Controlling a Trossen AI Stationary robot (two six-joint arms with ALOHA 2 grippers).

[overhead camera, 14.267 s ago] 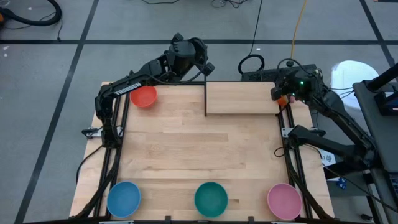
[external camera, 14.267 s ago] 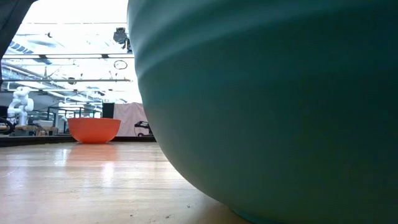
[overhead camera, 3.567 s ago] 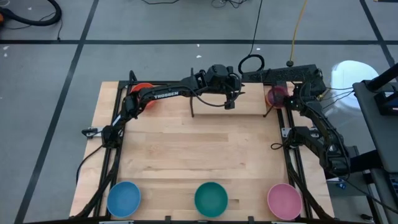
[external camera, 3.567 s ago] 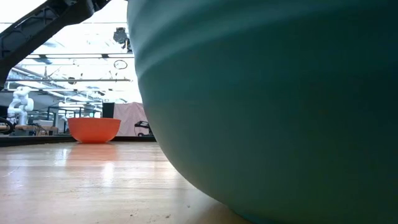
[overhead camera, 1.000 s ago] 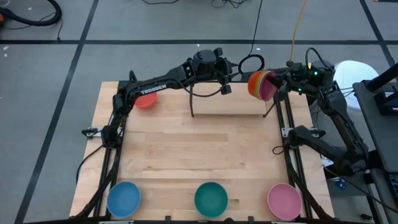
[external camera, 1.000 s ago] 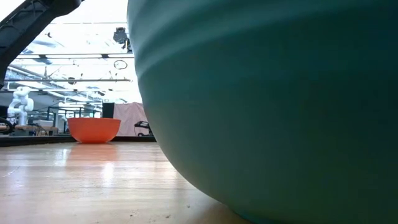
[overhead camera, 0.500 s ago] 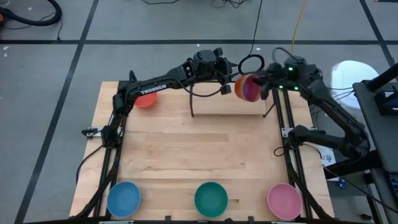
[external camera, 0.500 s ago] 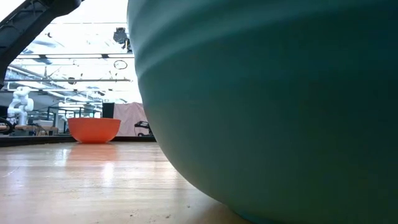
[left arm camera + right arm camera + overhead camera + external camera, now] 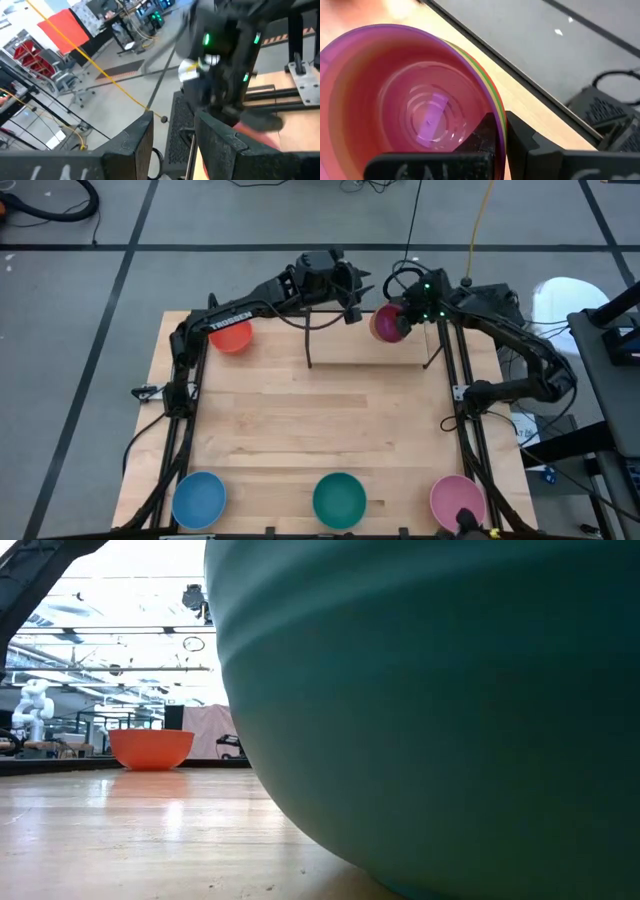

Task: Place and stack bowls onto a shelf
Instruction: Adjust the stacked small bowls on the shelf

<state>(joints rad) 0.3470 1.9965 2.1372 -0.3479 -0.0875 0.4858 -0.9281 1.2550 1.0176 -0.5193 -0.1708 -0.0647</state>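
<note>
Right wrist view: right gripper [image 9: 501, 131] pinches nested bowls' [image 9: 415, 105] rim.

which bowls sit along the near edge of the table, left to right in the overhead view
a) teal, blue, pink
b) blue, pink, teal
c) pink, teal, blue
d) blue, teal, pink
d) In the high view the blue bowl is at the left, the teal bowl in the middle and the pink bowl at the right, all along the table's near edge.
</note>
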